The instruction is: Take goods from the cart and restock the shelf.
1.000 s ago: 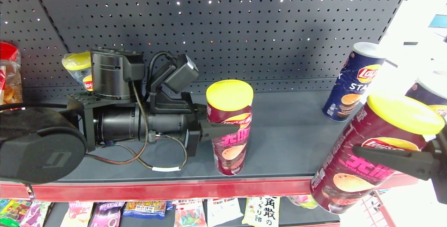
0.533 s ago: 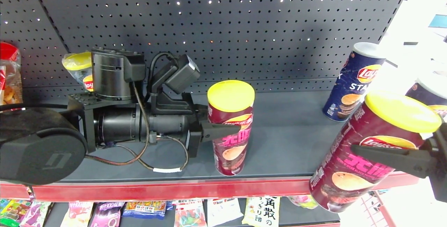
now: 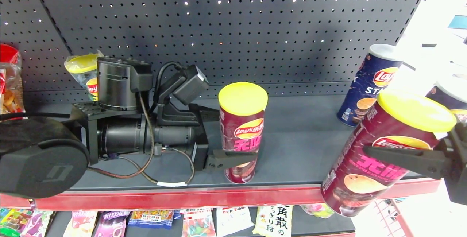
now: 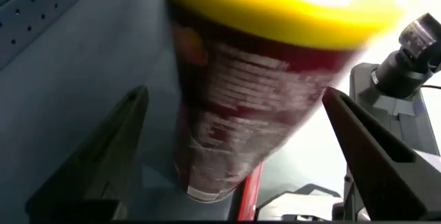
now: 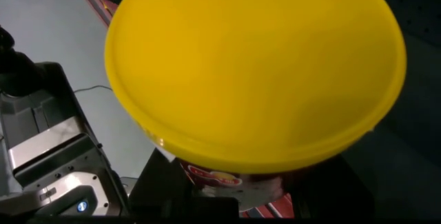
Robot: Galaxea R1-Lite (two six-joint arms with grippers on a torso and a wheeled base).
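The left pincer (image 3: 235, 135) stands apart on either side of a can (image 3: 242, 120) that sits upright near the front edge of the shelf (image 3: 303, 142). Neither finger touches it, so I judge it placed and free. The right pincer (image 3: 379, 140) is clamped on a second can (image 3: 361, 182), tilted and held off the shelf's right front, probably for the bare spot beside the first. Both are maroon tubes with yellow lids.

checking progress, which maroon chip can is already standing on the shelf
The middle maroon chip can, upright inside the open left gripper; the other can hangs tilted in the right gripper.
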